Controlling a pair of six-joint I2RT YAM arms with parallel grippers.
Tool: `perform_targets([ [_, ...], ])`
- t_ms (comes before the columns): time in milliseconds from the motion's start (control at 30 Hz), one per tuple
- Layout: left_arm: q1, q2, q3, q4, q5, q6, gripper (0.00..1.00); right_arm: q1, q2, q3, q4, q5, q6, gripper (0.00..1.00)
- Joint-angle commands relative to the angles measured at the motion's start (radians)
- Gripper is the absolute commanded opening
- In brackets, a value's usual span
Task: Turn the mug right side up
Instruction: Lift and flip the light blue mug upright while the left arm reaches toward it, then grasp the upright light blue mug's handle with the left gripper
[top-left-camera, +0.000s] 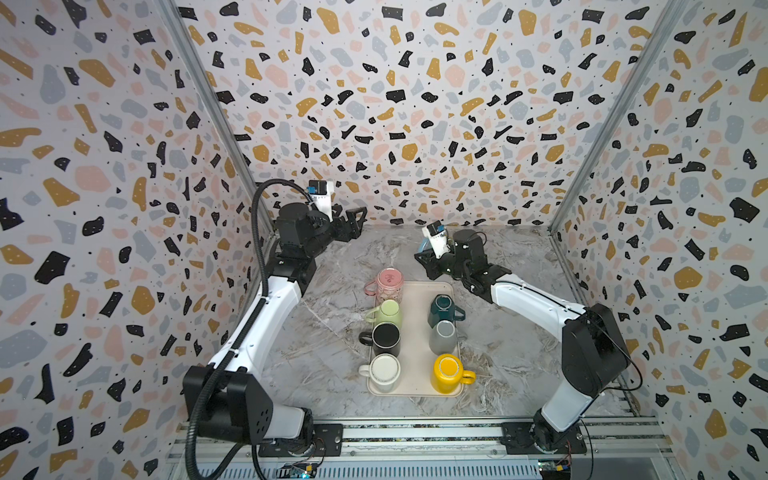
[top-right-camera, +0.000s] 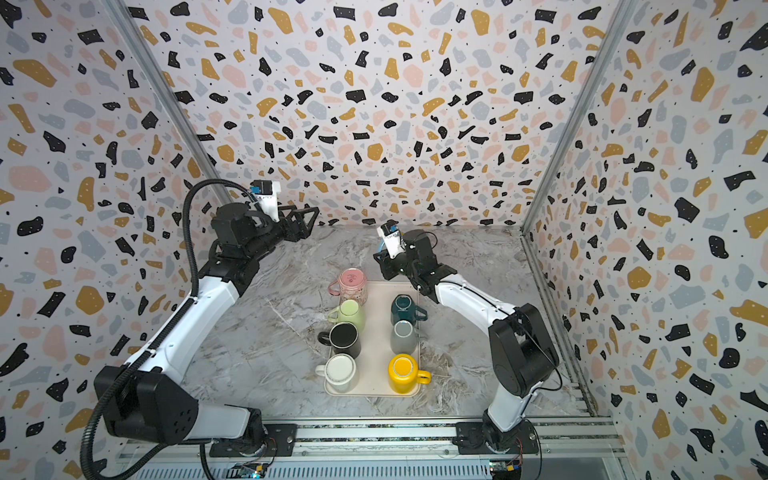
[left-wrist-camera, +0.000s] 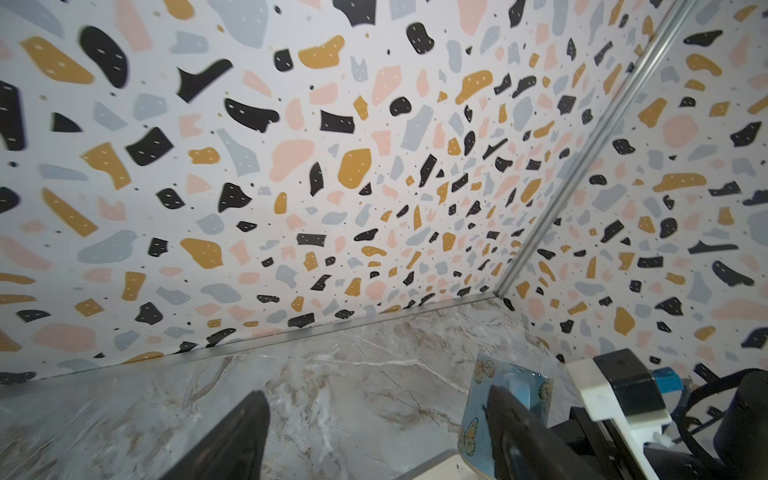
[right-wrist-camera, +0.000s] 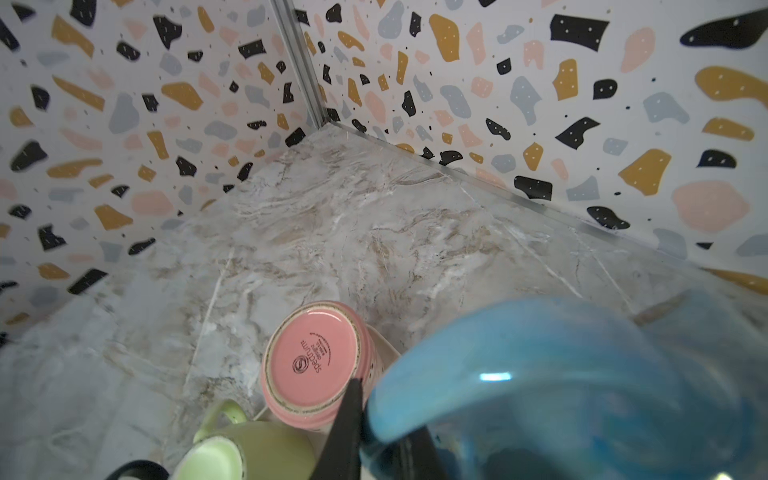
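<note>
1. The right gripper (top-left-camera: 424, 262) is clamped on the handle of the blue butterfly mug (left-wrist-camera: 476, 403), at the far end of the beige tray (top-left-camera: 415, 332), near the upside-down pink mug (top-left-camera: 390, 284).
2. The left gripper (left-wrist-camera: 374, 392) hangs raised near the back wall, jaws wide apart.

Three terrazzo-patterned walls (top-left-camera: 415, 83) stood around me, joined by metal corner strips (left-wrist-camera: 593, 145); my counter (top-left-camera: 324, 374) had a grey veined marble look.
</note>
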Motion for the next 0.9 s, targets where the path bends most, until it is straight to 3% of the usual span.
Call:
perform_targets([
  [0,0.003,0.031,0.103,-0.08,0.179,0.085,0.82,0.073,-0.108,0.006,0.092,0.217,-0.247,0.0],
  [267,-0.001,0.091,0.24,-0.298,0.363,0.276,0.83,0.187,-0.102,-0.063,0.193,0.535,-0.527,0.0],
  [433,-0.023,0.112,0.286,-0.452,0.396,0.408,0.82,0.226,-0.083,-0.122,0.327,0.694,-0.696,0.0],
  [667,-0.135,0.177,0.395,-0.762,0.265,0.65,0.8,0.251,-0.077,-0.191,0.462,0.732,-0.801,0.0],
  [867,-0.18,0.242,0.457,-0.836,0.245,0.671,0.75,0.261,-0.067,-0.217,0.51,0.743,-0.852,0.0],
])
